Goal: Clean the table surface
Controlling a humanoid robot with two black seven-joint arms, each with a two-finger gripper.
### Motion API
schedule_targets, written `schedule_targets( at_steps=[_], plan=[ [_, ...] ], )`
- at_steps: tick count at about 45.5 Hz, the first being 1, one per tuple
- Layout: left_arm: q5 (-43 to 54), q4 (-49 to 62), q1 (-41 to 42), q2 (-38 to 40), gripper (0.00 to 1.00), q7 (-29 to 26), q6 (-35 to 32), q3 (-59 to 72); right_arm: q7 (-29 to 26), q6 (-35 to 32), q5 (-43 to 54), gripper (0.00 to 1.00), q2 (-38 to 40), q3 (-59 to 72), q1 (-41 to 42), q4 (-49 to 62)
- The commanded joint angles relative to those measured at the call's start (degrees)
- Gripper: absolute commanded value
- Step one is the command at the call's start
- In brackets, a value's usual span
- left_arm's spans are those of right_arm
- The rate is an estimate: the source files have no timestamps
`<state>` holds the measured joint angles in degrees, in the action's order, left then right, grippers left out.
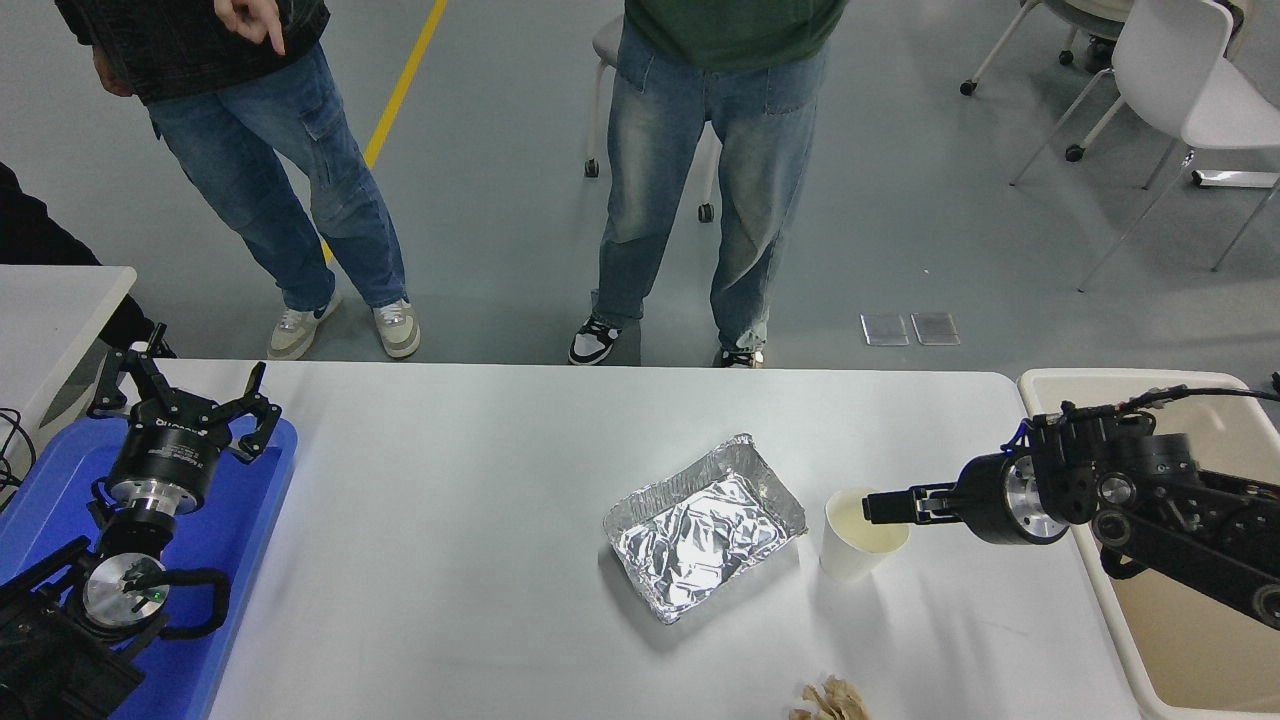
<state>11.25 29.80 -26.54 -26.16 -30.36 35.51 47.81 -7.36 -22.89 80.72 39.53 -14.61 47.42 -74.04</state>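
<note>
The table surface (450, 500) is a wide white top that fills the lower half of the head view. On it lie a crumpled foil tray (705, 525), a white paper cup (858, 540) standing just right of the tray, and a scrap of crumpled brown paper (830, 700) at the near edge. My right gripper (882, 506) comes in level from the right, its tip over the cup's right rim; it is seen side-on. My left gripper (175, 388) is parked open above a blue tray at the lower left.
A blue plastic tray (250, 520) sits at the left under the left arm. A beige bin (1120, 385) stands off the table's right end. A small white table (60, 290) is at far left. Two people (700, 200) stand at the far side, with chairs (1190, 90) behind.
</note>
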Motion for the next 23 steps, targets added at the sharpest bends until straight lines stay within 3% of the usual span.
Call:
schedule_targets(
  at_steps=[1,8,16,19,23],
  plan=[
    [0.0,0.0,0.0,0.1,1.0,0.0,0.0,0.0,0.1,0.3,0.4,0.84,-0.8,0.6,-0.6,0.3],
    [0.0,0.0,0.0,0.0,1.0,0.0,0.0,0.0,0.1,1.6,1.8,0.68,-0.9,1.5,-0.8,0.2],
    [0.0,0.0,0.0,0.0,1.0,0.0,0.0,0.0,0.2,1.7,2.6,0.61,-1.0,1.9,-0.8,0.2],
    [0.0,0.0,0.0,0.0,1.0,0.0,0.0,0.0,0.2,1.7,2.6,0.5,-1.0,1.9,-0.8,0.2],
    [0.0,0.0,0.0,0.0,1.0,0.0,0.0,0.0,0.0,1.4,2.6,0.22,-1.0,2.3,-0.7,0.2]
  ],
)
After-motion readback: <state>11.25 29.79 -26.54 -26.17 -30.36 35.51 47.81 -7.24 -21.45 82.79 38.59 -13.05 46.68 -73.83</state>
